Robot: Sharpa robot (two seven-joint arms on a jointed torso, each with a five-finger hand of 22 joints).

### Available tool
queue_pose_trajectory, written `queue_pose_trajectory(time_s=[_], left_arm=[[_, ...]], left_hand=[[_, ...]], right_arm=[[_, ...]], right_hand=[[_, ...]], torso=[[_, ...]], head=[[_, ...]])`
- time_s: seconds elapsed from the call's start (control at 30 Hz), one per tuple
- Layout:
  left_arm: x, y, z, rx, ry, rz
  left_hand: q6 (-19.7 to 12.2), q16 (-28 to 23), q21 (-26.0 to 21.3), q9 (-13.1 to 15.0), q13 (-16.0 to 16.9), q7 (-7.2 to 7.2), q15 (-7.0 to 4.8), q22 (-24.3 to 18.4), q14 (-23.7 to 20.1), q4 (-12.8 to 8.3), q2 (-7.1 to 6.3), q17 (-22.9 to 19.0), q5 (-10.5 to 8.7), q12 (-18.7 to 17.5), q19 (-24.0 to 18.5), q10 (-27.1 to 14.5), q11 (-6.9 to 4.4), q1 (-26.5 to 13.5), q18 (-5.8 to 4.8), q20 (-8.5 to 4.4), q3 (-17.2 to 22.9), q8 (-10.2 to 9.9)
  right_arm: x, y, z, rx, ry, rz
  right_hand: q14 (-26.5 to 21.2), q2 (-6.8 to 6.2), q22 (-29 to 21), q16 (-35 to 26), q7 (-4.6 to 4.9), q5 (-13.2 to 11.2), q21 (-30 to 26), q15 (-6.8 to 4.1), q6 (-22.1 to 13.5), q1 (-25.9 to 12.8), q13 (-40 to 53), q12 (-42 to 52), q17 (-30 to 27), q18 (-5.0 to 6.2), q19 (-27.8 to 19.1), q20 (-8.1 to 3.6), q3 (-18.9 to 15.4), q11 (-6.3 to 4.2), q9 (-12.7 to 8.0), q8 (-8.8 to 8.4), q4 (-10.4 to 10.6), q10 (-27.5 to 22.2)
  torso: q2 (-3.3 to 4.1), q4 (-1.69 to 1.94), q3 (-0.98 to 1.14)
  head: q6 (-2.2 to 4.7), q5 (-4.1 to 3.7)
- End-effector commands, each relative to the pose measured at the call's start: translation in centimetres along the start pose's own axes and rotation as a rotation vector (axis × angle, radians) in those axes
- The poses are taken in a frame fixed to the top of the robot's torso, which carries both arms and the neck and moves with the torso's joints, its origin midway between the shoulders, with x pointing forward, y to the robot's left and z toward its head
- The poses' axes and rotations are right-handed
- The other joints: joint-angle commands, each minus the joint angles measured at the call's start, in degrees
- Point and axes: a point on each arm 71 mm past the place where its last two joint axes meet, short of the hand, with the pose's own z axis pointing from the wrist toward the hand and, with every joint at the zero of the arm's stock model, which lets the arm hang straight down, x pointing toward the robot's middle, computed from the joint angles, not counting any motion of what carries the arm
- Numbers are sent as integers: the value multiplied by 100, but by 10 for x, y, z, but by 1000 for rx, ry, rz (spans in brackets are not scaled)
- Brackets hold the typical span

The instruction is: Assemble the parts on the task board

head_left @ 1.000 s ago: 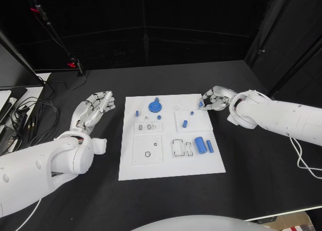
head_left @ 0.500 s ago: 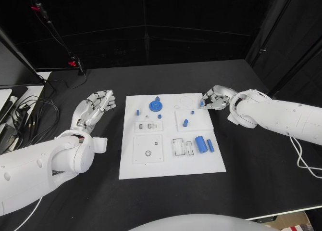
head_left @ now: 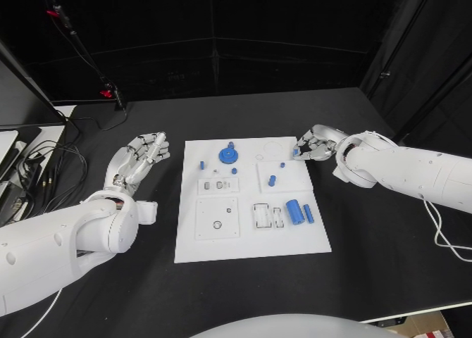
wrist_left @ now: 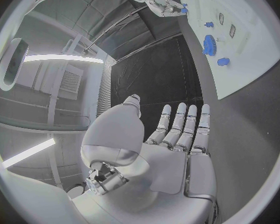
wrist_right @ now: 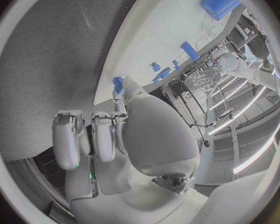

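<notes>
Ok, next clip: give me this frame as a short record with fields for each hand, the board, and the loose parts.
left hand: open above the black table, beside the board's left edge, holding nothing
right hand: at the board's far right corner, fingers pinching a small blue part
task board: white plate, mid-table
gear: blue, standing near the board's far edge
cylinders: large and slim, lying side by side at the board's right

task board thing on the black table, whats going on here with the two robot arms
The robot is partway through assembling small blue parts on the white task board. Its right hand pinches a small blue part at the board's far right corner. The left hand holds nothing, fingers straight, over the black table beside the board. A blue gear and a blue cylinder sit on the board.
</notes>
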Motion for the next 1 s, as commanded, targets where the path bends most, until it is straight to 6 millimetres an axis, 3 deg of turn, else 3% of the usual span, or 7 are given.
queue_pose_trajectory(time_s=[0.03, 0.33, 0.57, 0.73, 0.83, 1.0], left_arm=[[1, -14, -1, 188, 10, -4], [0, -14, -1, 187, 9, -3], [1, -14, -1, 187, 9, -2], [2, -14, -1, 187, 10, -2], [3, -14, -1, 187, 12, -4], [2, -14, 0, 186, 10, -2]], left_hand=[[31, -1, 29, -9, -7, 876, -2, 3, 24, -6, 1, -6, 39, 20, -2, 47, -10, 62, 47, 5, -40, 26], [32, -1, 28, -10, -7, 876, -2, 1, 24, -6, 2, -6, 40, 20, -5, 48, -10, 63, 47, 5, -42, 26], [32, -1, 28, -10, -7, 876, -2, 1, 24, -6, 2, -6, 40, 20, -5, 48, -10, 63, 47, 5, -42, 26], [32, -1, 28, -10, -7, 876, -2, 1, 24, -6, 2, -6, 40, 20, -5, 48, -10, 63, 47, 5, -42, 26], [32, -1, 28, -10, -7, 876, -2, 1, 24, -6, 2, -6, 40, 20, -5, 48, -10, 63, 47, 5, -42, 26], [35, -1, 28, -13, -7, 876, -2, 0, 26, -6, 4, -6, 41, 21, -8, 50, -10, 66, 47, 5, -47, 27]], right_arm=[[-4, 4, 0, -41, -61, -6], [-12, 15, -3, -129, -190, 16], [-9, 28, -9, -147, -187, 64], [1, 50, -11, -168, -136, 96], [9, 66, -12, -188, -94, 102], [23, 93, -13, -223, -39, 101]], right_hand=[[595, 74, 1510, 14, 1, 33, 19, 25, 46, 6, 1508, 14, 1509, -42, 608, 32, 36, 49, 14, 30, -18, 596], [595, 70, 1510, 14, 22, 46, 19, 27, 106, 24, 1508, 14, 1509, -42, 608, 35, 50, 64, 11, 30, -41, 596], [595, 83, 1510, 14, 41, 64, 19, 35, 159, 26, 1508, 14, 1509, -42, 608, 40, 63, 80, 10, 32, -47, 596], [595, 84, 1510, 14, 45, 76, 19, 38, 169, 29, 1508, 14, 1509, -42, 608, 42, 67, 85, 7, 27, -51, 596], [595, 89, 1510, 14, 50, 99, 19, 42, 171, 38, 1508, 14, 1509, -42, 608, 46, 78, 91, 0, 13, -61, 596], [595, 94, 1510, 14, 56, 127, 19, 45, 184, 44, 1508, 14, 1509, -42, 608, 49, 87, 96, -4, 5, -70, 596]], torso=[[2, 3, 0], [-7, 4, -4], [-10, 6, -13], [-6, -6, -9], [2, 11, -2], [-3, 3, 0]], head=[[12, 16], [33, 90], [57, 120], [44, 200], [45, 253], [23, 391]])
